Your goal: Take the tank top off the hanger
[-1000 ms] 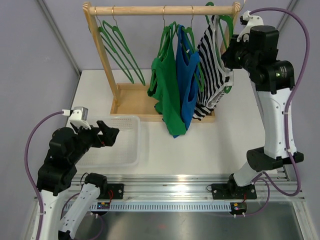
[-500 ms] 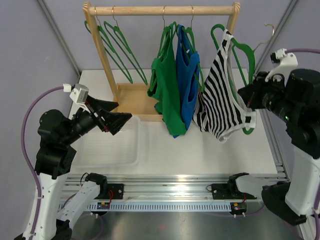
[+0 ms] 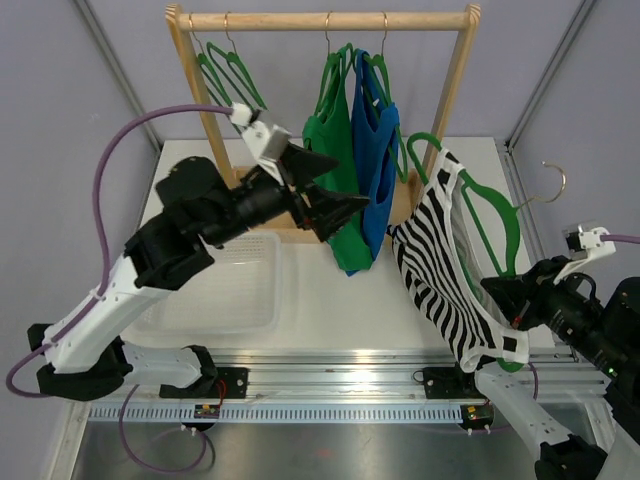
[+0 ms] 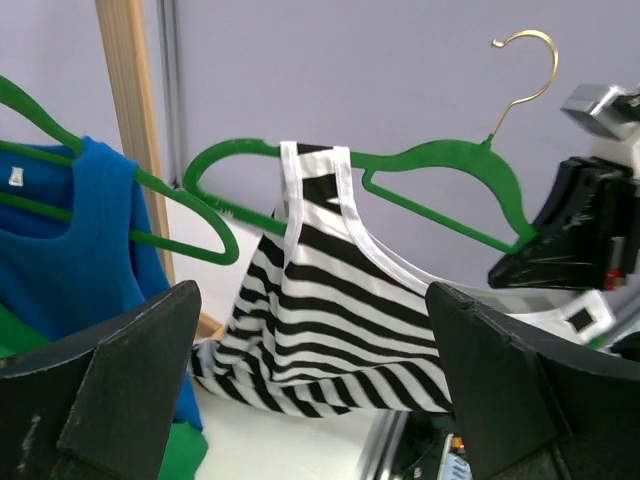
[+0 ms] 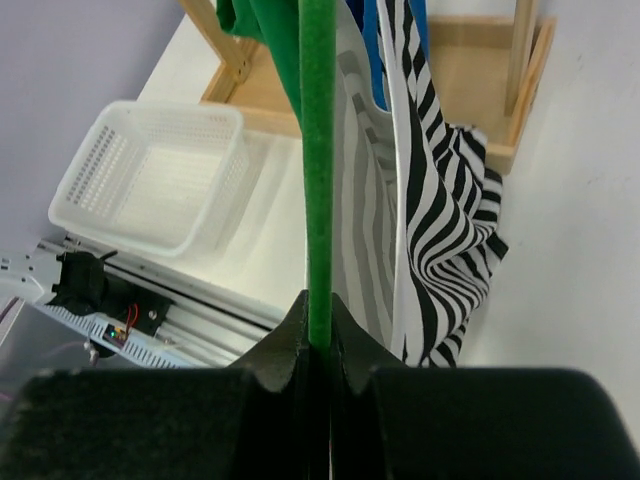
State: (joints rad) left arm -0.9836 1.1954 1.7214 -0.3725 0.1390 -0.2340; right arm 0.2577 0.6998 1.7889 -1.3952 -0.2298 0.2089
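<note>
- Three tank tops in all: one striped top (image 3: 440, 275), one green top (image 3: 335, 200), one blue top (image 3: 378, 165).
- The green and blue tops hang side by side on the rack (image 3: 325, 19), one hanger each, with the green one on the left.
- The striped top is off the rack. It hangs in the air over the right front of the table (image 3: 330, 295), between the rack and the right arm.
- It is on its own green hanger (image 4: 440, 162), not yet off. The left wrist view shows one of its white-edged straps looped over one arm of the hanger, with the body draped below.
- That hanger is tilted. Its one gold hook (image 3: 555, 185) is clear of the rail and touches nothing.
- Empty hangers (image 3: 222, 70) sit at the left end of the rail. There are at least two, but they overlap too much for an exact count.
- One white basket (image 3: 250, 290) sits on the table in front of the rack, to the left, partly under the left arm.
- Two arms, two grippers.
- Right gripper (image 3: 507, 298): low at the right front. Its fingers (image 5: 285, 345) are pressed against the hanger's green bar from both sides, pinching it.
- Left gripper (image 3: 350, 182): raised in front of the green and blue tops and pointing toward the striped top. Its fingers (image 4: 130, 380) are spread wide, hold nothing, and are apart from the cloth.
</note>
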